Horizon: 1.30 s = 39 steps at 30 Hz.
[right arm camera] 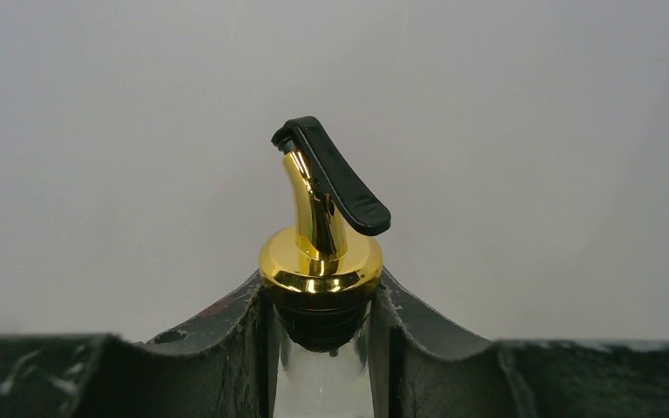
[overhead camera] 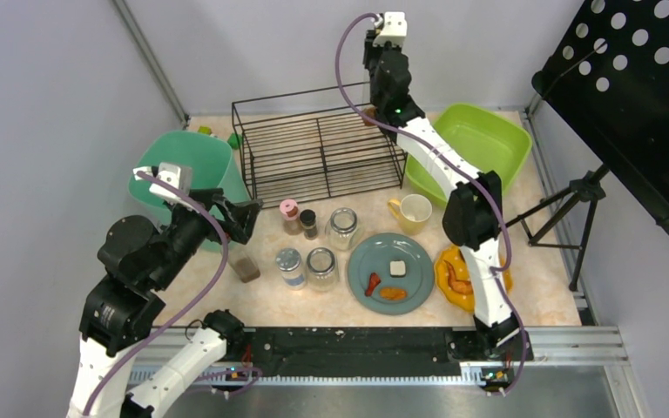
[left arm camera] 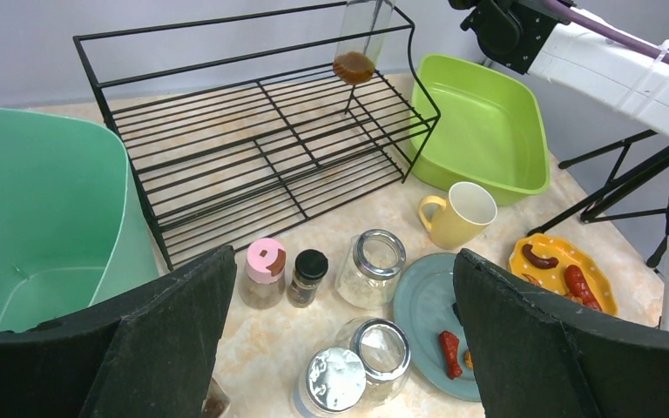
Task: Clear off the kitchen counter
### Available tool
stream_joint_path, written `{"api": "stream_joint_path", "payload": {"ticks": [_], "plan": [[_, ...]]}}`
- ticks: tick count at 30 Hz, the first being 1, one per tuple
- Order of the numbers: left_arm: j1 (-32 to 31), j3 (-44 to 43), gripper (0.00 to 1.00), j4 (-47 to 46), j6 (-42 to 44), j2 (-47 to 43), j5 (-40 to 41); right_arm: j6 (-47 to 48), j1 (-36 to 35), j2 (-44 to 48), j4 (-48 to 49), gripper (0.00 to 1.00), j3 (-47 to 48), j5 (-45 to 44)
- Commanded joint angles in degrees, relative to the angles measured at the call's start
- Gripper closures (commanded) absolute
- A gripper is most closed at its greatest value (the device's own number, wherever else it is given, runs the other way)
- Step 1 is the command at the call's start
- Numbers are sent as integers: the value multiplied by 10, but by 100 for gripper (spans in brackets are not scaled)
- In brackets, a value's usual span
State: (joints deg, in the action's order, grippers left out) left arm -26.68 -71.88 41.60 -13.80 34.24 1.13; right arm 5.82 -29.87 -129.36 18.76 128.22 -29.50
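Kitchen counter [overhead camera: 253, 306]: beige speckled top, spanning the full workspace and carrying every item below.

Black wire rack [overhead camera: 318, 152]: far centre, standing on the counter.

Teal bin [overhead camera: 183, 161]: far left, just beside the rack.

Lime-green tub [overhead camera: 479, 144]: far right, on the rack's other side.

Left gripper [left arm camera: 344, 254]: near left, beside the teal bin, above the counter. Fingers spread wide, nothing between them.

Right gripper [right arm camera: 322, 305]: extended to the rack's far right corner. Fingers clamped on the neck of a glass bottle [left arm camera: 359, 48] with a gold pourer [right arm camera: 320, 257] and black flap. Brown liquid sits at the bottle's bottom. Contact between bottle base and rack cannot be determined.

Teal plate [overhead camera: 370, 257]: near centre, carrying small food pieces.

Yellow dish [overhead camera: 444, 279]: just right of the plate, holding red sausage-like pieces, partly hidden by the right arm.

Yellow mug [overhead camera: 414, 212]: upright, beyond the plate.

Three glass jars [overhead camera: 342, 228]: left of the plate.

Two spice bottles [overhead camera: 290, 216]: pink-capped and black-capped, side by side before the rack.
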Motion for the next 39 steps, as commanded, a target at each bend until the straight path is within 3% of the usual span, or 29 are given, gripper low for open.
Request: {"api": "stream_joint_path", "payload": {"ticks": [1,8,14,30,39], "plan": [[0,-2,1,-7,-1,-6,-4,-5,2,41,43,100,-34,-13],[0,1,1,-7,-6,-7,-7,-17,0,76,57,47,-93,6],[0,5,1,-12,-10,-8,-9,-15,-7,103,49,23,-114,29],[0,6,1,-21,-18,-2,-26,27,-30,162,35,16,-127,23],[0,2,1,-22,-7,-3,-17,41,-41,279,17,11,-189,31]]}}
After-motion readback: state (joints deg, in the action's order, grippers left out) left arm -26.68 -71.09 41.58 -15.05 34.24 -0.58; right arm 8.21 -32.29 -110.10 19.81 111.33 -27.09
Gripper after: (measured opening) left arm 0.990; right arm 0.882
